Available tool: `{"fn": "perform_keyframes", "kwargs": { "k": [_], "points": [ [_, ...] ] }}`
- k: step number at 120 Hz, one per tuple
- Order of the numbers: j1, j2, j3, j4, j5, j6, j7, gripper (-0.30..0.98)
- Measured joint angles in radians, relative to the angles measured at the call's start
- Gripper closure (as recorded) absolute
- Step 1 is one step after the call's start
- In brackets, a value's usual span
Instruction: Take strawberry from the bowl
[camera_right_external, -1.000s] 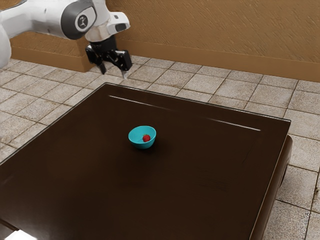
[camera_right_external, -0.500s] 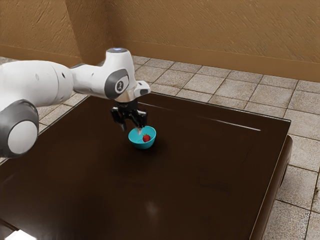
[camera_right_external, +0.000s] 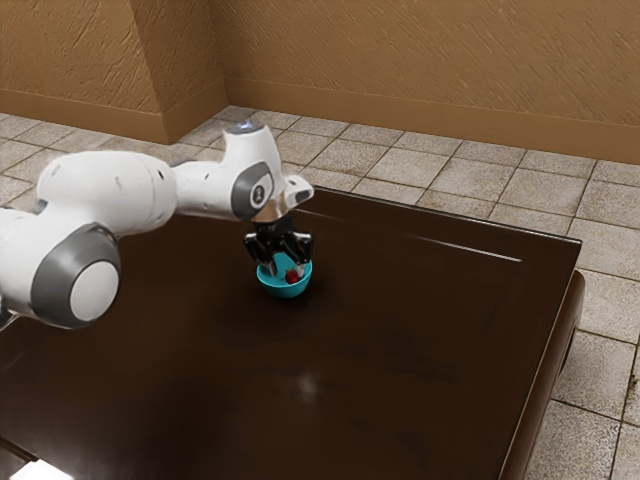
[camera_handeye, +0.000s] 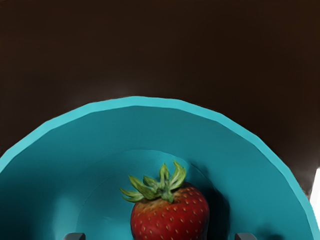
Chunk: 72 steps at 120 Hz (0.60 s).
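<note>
My gripper (camera_right_external: 286, 268) points down into the turquoise bowl (camera_right_external: 285, 291) in the exterior view, its two fingers spread apart. The red strawberry (camera_right_external: 292, 276) lies inside the bowl, low between the fingertips and partly hidden by one of them. In the wrist view the strawberry (camera_handeye: 170, 216), with green leaves, rests on the floor of the bowl (camera_handeye: 136, 101). The tips of my open gripper (camera_handeye: 160, 237) show on either side of the fruit, with a gap to each side.
The bowl stands on a dark brown table (camera_right_external: 400, 340), whose far edge runs in front of a tiled floor (camera_right_external: 470, 185). A brown wall (camera_right_external: 420, 60) rises behind. A small white object (camera_right_external: 42, 470) is at the exterior view's lower left corner.
The arm has swung in over the table from beyond its far edge, and my gripper has come down to the bowl. Bowl and strawberry look unmoved.
</note>
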Motion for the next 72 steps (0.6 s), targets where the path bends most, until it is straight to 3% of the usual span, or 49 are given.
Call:
{"fn": "perform_keyframes", "kwargs": {
  "k": [45, 72],
  "points": [
    [0.016, 0.050, -0.011, 0.054, -0.002, 0.009, -0.039, 0.38],
    [0.023, 0.056, -0.014, 0.057, -0.002, 0.010, -0.053, 0.47]
  ]
}}
